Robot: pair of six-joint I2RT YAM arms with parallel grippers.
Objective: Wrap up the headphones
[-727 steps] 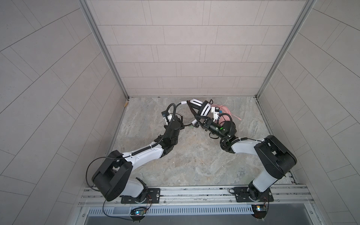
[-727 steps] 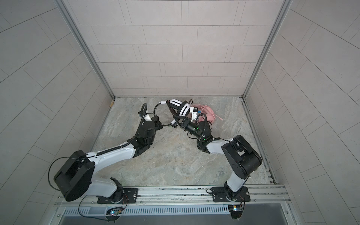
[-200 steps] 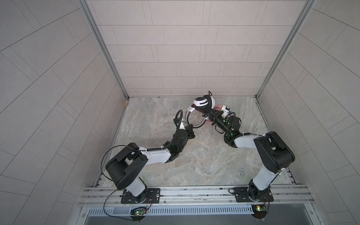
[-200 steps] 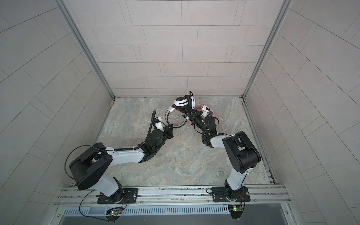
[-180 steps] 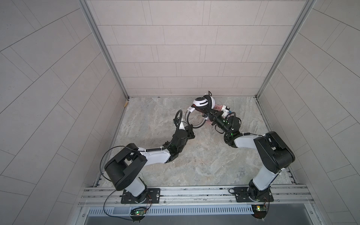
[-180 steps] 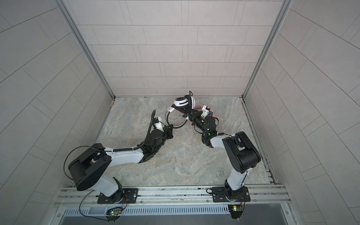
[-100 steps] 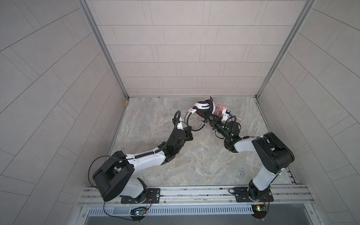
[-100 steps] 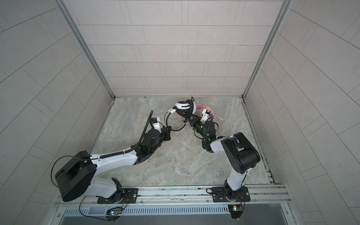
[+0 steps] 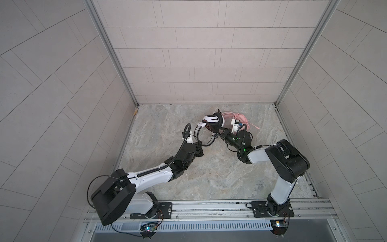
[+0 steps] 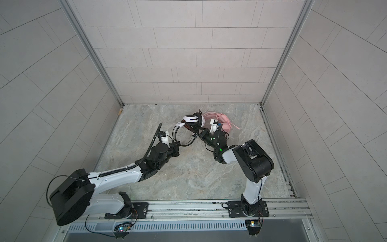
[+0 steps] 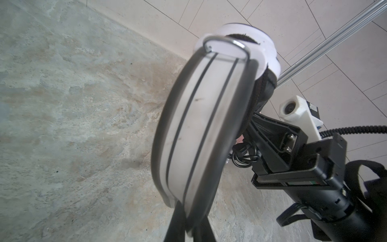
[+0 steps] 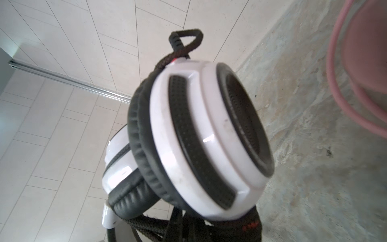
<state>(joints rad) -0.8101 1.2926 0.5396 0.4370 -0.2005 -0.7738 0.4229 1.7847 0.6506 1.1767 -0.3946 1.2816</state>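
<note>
Top views, centre, left hand [image 9: 200, 144] pinching the headband [image 11: 199, 125] of the white-and-black headset [image 9: 212, 121], right hand [image 9: 218, 134] clamped on it beneath the earcups [image 12: 199, 136], pink headset [image 9: 240, 116] behind on counter [image 9: 209, 178].

white headset [image 9: 211, 121]: dropped lower and nearer me since a second ago | my left gripper [image 9: 199, 146]: gone right and back from where it began
</note>
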